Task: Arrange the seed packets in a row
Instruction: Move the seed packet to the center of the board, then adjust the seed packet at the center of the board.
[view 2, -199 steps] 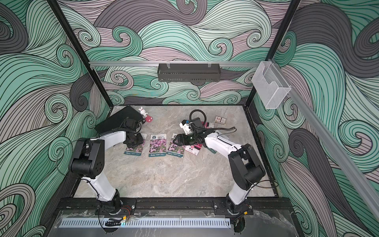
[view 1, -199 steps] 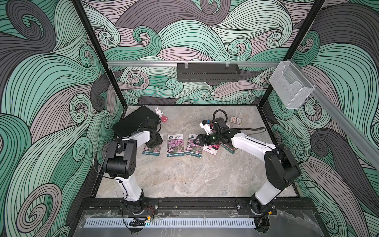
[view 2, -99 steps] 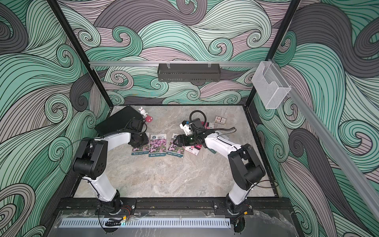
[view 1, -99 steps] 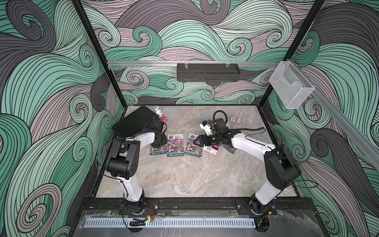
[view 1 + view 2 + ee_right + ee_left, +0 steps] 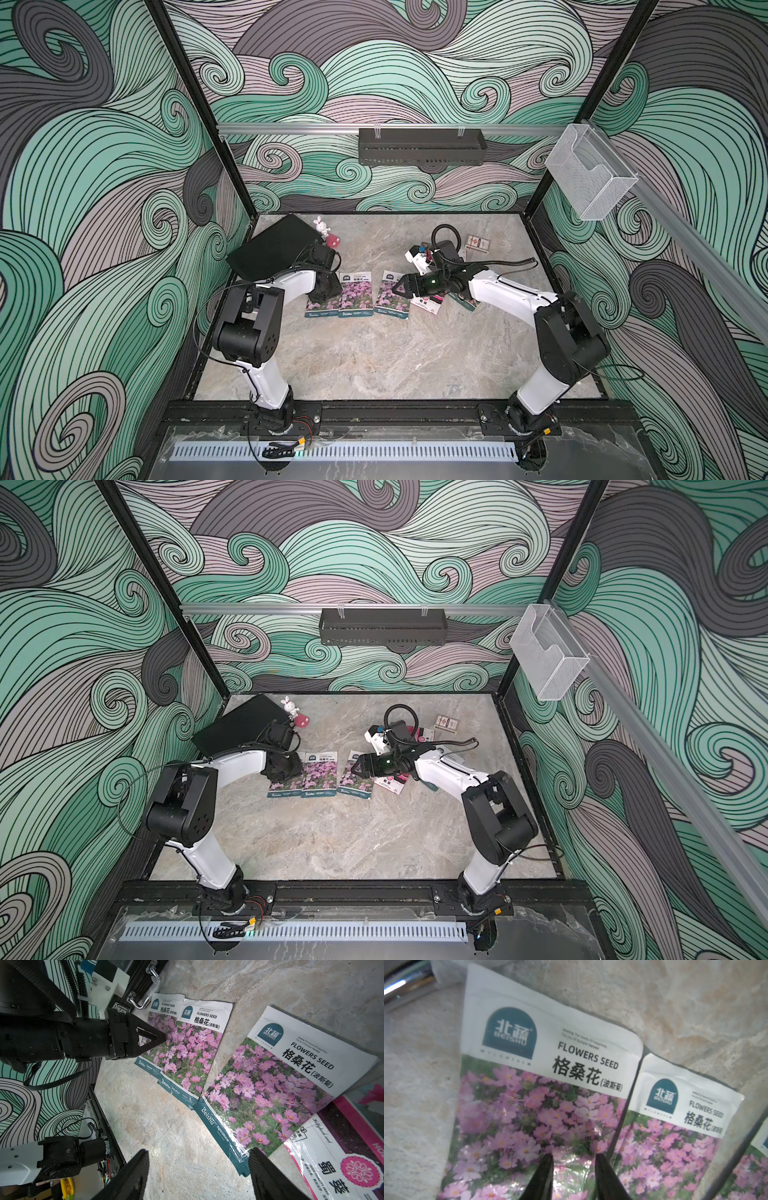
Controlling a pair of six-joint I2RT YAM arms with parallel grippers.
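Seed packets [image 5: 356,295] look half sorted to me: three purple-pink ones lie flat in a row mid-worktop [image 5: 374,365], and the rest are not yet lined up. On the left, my left jaws stand part-way apart and clasp nothing. Their tips are down at the flower photo of the leftmost packet [image 5: 542,1105], though I cannot tell if they press on it. Its white header lies straight ahead of them, so its long axis runs along their reach. Just beside them, edge to edge, is the middle packet [image 5: 675,1136], the same way up. The third packet [image 5: 270,1084] is tilted a little, nearly meeting the middle one at the footer and gaping at the header. It lies ahead of my right jaws, long axis roughly across their reach. Those jaws are spread wide and empty. I judge the coming move turns on the leftmost packet. The magenta hollyhock packet [image 5: 342,1157] lies off the outer side of the right jaws, away from the row, with one edge seemingly tucked under the third packet. My right jaws are much the nearer; the left jaws are well apart from it. All the packets I can see are glossy film with glare on it, flat and slick, so I expect a fiddly pick.
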